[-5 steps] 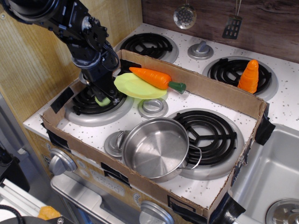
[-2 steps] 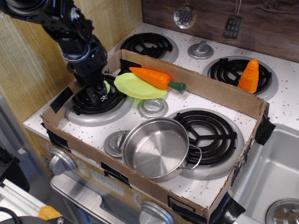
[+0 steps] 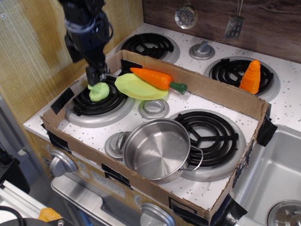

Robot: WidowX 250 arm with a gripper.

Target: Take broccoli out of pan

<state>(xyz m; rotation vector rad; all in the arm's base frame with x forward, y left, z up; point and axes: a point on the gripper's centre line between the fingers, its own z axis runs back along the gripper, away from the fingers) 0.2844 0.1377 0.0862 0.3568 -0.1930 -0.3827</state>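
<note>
The broccoli [image 3: 99, 92] is a pale lime-green lump lying on the left front burner [image 3: 96, 106], outside the pan. The pan [image 3: 157, 149] is a shiny steel pot with wire loop handles, standing empty at the front of the cardboard tray. My gripper [image 3: 96, 76] hangs pointing down directly above the broccoli, its dark fingertips just over the top of it. The fingers are wide apart and hold nothing.
A yellow-green plate [image 3: 138, 87] with an orange carrot [image 3: 153, 77] on it lies right of the broccoli. Low cardboard walls [image 3: 211, 89] ring the stove top. An orange cone-shaped toy [image 3: 250, 76] stands on the back right burner. A sink [image 3: 277, 179] is at the right.
The gripper has risen from the left front burner and straightened up. The broccoli it held low on the burner now lies free below it.
</note>
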